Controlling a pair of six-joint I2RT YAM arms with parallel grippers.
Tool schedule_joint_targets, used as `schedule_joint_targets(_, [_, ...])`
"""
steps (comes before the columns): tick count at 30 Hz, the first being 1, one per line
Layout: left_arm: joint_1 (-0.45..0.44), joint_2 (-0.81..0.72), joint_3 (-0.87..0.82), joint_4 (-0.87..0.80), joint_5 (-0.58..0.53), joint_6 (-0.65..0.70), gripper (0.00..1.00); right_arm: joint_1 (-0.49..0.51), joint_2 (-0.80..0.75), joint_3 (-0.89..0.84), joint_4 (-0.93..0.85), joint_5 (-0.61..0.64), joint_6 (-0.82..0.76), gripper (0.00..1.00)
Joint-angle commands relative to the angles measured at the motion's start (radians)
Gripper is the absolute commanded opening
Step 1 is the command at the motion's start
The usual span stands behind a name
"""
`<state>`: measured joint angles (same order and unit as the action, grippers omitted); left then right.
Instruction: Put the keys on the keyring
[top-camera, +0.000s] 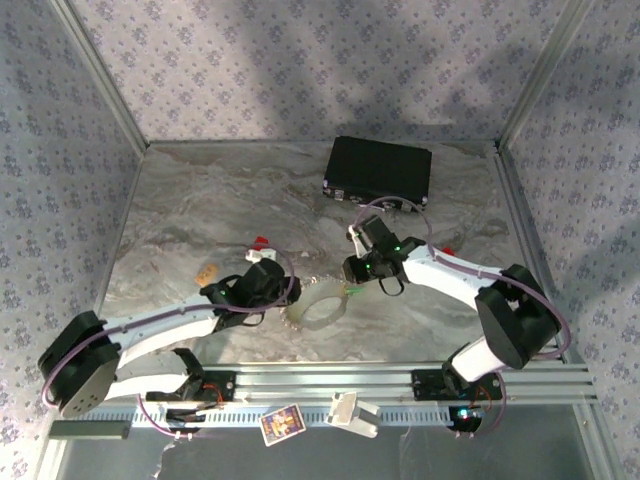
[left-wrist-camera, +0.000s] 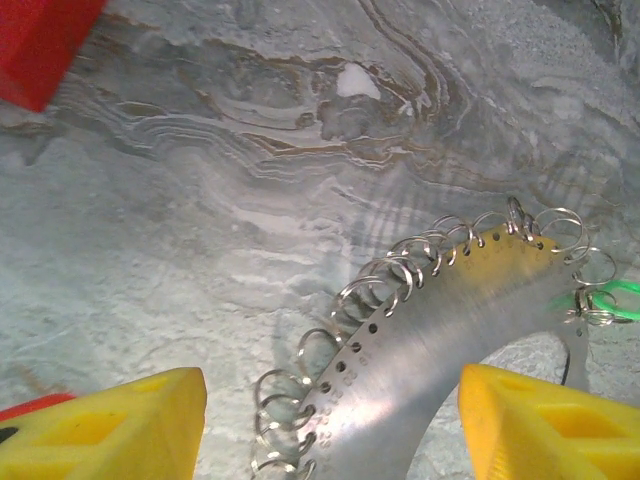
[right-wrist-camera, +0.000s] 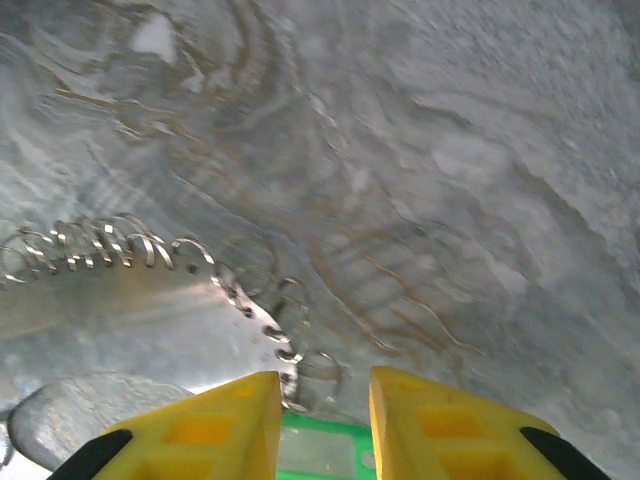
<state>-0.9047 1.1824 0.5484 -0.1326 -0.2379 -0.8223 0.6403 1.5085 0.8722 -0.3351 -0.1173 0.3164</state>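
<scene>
The keyring (top-camera: 318, 305), a pale oval band rimmed with small silvery rings, lies flat on the marble table between my two grippers. My left gripper (top-camera: 272, 288) is at its left side. In the left wrist view its yellow fingers (left-wrist-camera: 100, 425) stand wide apart and open, with the ring's metal band (left-wrist-camera: 430, 350) running between them. The green key (left-wrist-camera: 605, 300) lies at the ring's right rim. My right gripper (right-wrist-camera: 325, 385) is low over that rim, and its yellow fingers are part open above the green key's head (right-wrist-camera: 320, 450).
A black case (top-camera: 378, 170) lies at the back of the table. Small red pieces sit at the left (top-camera: 262, 241) and at the right (top-camera: 447, 250); a red block (left-wrist-camera: 45, 45) shows far left in the left wrist view. A tan scrap (top-camera: 208, 272) lies left.
</scene>
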Motion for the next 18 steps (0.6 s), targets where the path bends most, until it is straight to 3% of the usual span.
schedule_joint_targets(1, [-0.01, 0.034, 0.056, 0.062, -0.026, -0.025, 0.66, -0.036, 0.025, 0.006, -0.055, -0.066, 0.037, 0.29])
schedule_joint_targets(18, [-0.01, 0.062, 0.061, 0.073, -0.043, -0.025, 0.65, -0.053, 0.151, 0.011, -0.002, -0.211, 0.066, 0.3])
